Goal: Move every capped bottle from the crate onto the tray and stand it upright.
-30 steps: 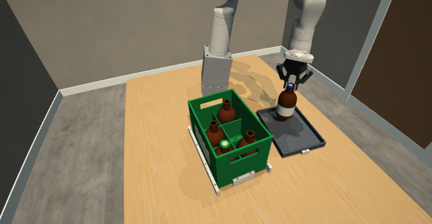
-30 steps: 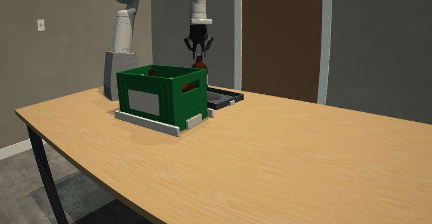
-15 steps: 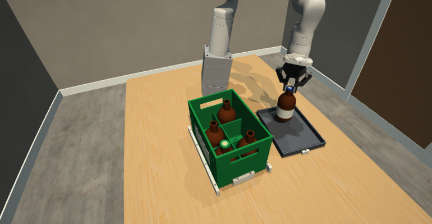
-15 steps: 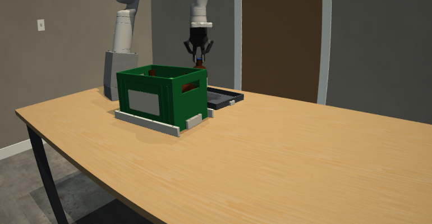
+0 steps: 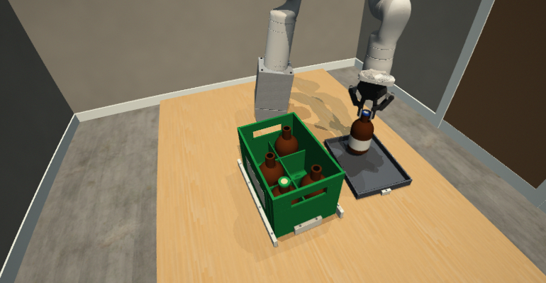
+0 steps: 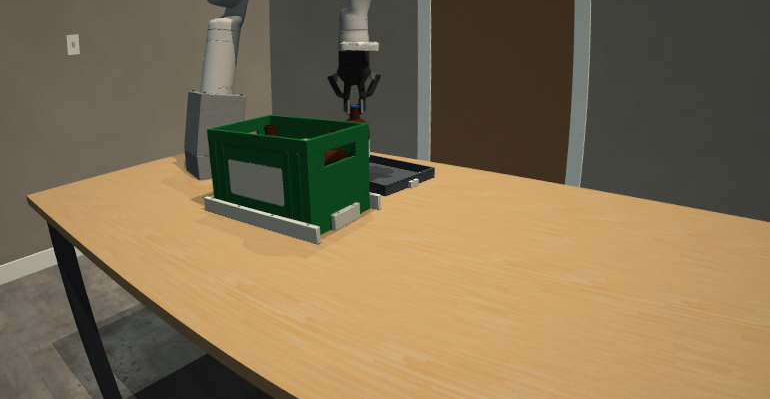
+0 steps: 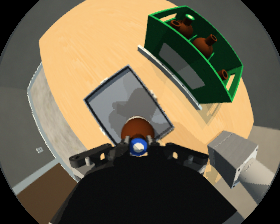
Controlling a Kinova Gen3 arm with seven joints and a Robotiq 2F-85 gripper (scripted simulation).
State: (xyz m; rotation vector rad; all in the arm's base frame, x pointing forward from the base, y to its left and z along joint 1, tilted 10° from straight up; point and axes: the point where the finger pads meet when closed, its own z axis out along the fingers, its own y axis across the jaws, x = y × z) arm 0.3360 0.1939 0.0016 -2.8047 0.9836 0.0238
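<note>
My gripper [image 5: 367, 113] is shut on the neck of a brown bottle with a blue cap and a white label [image 5: 360, 135]. The bottle hangs upright with its base at or just above the far end of the dark tray [image 5: 367, 163]. The wrist view looks straight down on the blue cap [image 7: 139, 143] between the fingers, with the tray [image 7: 127, 104] below. The green crate [image 5: 289, 166] stands left of the tray. It holds a brown bottle with a green-and-white cap [image 5: 283, 183] in the front cell and three open brown bottles [image 5: 286, 142] [image 5: 270, 167] [image 5: 314, 179].
The arm's grey base block [image 5: 273, 91] stands behind the crate. White stop strips [image 5: 256, 201] lie along the crate's left and front sides. In the exterior view the crate [image 6: 291, 167] hides most of the held bottle.
</note>
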